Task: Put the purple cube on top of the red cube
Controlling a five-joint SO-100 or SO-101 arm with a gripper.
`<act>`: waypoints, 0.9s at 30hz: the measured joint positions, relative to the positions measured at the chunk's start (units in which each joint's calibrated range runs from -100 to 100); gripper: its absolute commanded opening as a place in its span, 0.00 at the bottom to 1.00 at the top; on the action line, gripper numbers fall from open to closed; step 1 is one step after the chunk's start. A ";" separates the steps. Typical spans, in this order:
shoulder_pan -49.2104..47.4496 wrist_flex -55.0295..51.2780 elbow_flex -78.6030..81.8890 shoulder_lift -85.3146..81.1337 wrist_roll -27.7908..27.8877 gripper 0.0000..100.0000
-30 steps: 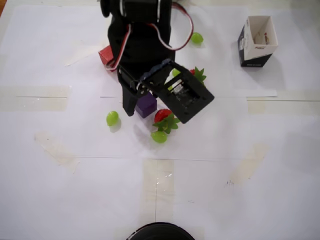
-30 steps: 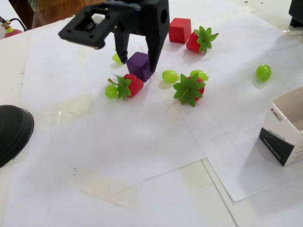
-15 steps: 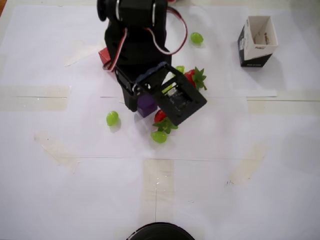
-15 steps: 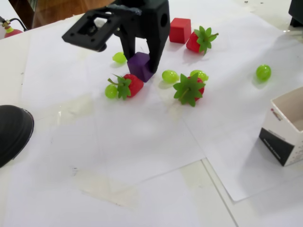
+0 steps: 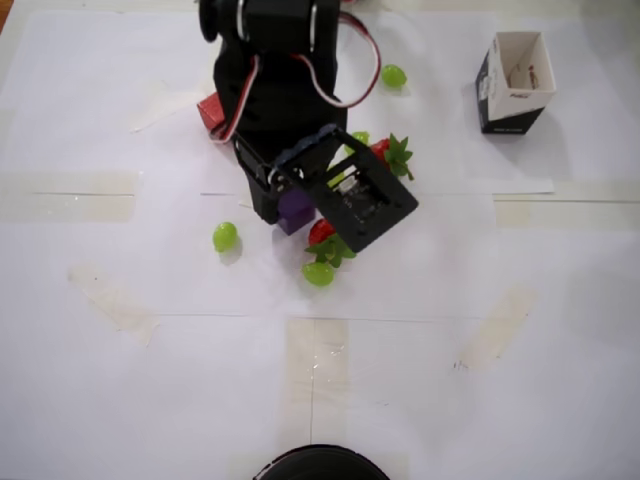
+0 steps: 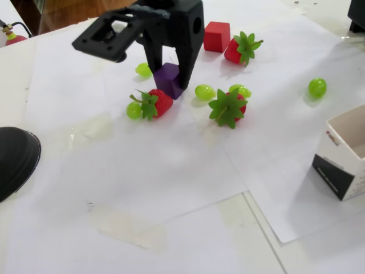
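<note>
— Two cubes to account for. Found both?

— Found both. Caught the purple cube [image 6: 170, 76] between the black fingers [image 6: 186, 57] of the gripper [image 6: 169, 81], toward the far middle of the fixed view. Placed it just beyond a strawberry [image 6: 158, 103] with a green grape [image 6: 134, 110] touching its left side.

— Clenched on the cube, or only set around it?

— Clenched, by the look. Saw one finger pressed against each side, with no gap on either. Could not tell whether lifted clear of the white paper [image 6: 171, 165] or resting on it.

— And from above?

— Made out only a small patch of purple in the overhead view, tucked under the black frame of the arm [image 5: 280, 90]. Noted another grape [image 5: 225, 237] lying apart to its left there.

— Where was the red cube spotted?

— Spotted the red cube [image 6: 217, 36] farther back and to the right of the gripper in the fixed view, flat on the paper and clearly apart from the purple one. Saw a second strawberry [image 6: 239, 48] just beside it on the right. Found only a corner of red poking out left of the arm in the overhead view.

— Anything else worth a mention?

— Marked a third strawberry [image 6: 229, 107] right of the gripper, with two grapes close behind it. Noted an open cardboard box [image 6: 341, 162] at the near right, well apart from both cubes.
</note>
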State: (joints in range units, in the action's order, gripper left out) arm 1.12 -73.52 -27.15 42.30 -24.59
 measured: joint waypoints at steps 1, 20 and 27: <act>0.00 0.00 0.00 0.00 -0.20 0.14; 0.00 -1.34 0.00 0.00 -1.81 0.08; -0.07 -7.04 -0.09 -3.73 -3.61 0.08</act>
State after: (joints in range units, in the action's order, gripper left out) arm 1.05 -80.55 -27.24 38.57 -28.21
